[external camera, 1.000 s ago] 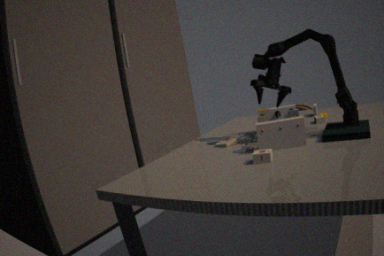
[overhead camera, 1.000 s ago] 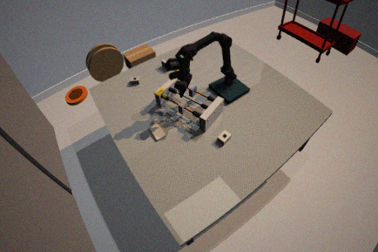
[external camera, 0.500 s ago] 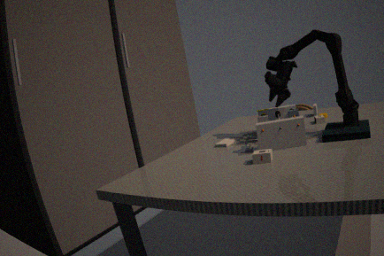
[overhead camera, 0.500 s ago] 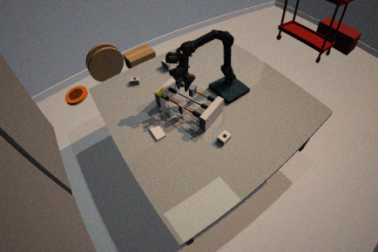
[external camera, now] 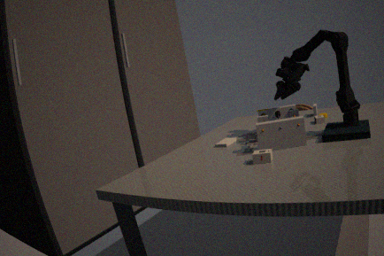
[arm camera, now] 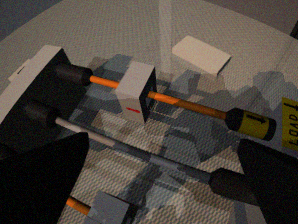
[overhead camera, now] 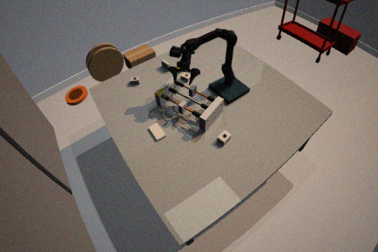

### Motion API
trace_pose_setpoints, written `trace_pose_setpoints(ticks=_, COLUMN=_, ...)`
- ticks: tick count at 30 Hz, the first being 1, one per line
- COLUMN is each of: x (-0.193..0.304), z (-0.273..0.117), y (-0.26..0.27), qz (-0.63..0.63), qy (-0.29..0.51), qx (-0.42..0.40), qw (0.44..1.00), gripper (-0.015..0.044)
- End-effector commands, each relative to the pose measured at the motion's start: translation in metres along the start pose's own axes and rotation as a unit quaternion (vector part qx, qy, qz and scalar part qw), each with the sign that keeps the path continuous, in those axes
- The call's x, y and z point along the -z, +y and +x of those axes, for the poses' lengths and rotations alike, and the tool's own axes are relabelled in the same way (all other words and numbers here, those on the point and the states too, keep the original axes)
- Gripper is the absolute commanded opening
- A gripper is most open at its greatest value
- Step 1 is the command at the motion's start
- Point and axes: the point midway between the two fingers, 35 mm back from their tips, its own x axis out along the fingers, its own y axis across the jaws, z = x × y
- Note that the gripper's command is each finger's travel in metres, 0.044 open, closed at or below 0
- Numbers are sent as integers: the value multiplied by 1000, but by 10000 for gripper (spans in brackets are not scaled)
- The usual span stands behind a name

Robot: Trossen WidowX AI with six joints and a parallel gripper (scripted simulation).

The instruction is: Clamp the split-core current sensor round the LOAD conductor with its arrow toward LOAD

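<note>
The sensor (overhead camera: 182,106) (arm camera: 134,92), a pale box with a red mark, sits around the outer orange conductor (arm camera: 200,108) of the rack. This conductor ends in a black sleeve with a yellow band, beside the yellow LOAD label (arm camera: 290,122) (overhead camera: 160,91). The box looks closed in the wrist view, but its latch cannot be made out. The red mark is too small to tell which way it points. My gripper (overhead camera: 184,82) (external camera: 278,96) (arm camera: 165,144) is open and empty, tilted above the rack and clear of the sensor.
A grey conductor (arm camera: 165,162) runs beside it, then another orange conductor with a grey block (arm camera: 107,210) (overhead camera: 192,91). The rack's white end plate (overhead camera: 212,113) (external camera: 280,135) stands upright. A pale flat piece (overhead camera: 157,132) (arm camera: 201,55) and a small white block (overhead camera: 224,138) (external camera: 262,157) lie nearby.
</note>
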Motion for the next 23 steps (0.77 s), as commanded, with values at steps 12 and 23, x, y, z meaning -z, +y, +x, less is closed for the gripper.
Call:
trace_pose_setpoints(ticks=12, x=0, z=-3, y=0, qz=-20, qy=-8, qx=2, qw=1000, gripper=440)
trace_pose_setpoints(ticks=23, x=-2, z=2, y=1, qz=46, qy=14, qx=3, qw=999, gripper=440)
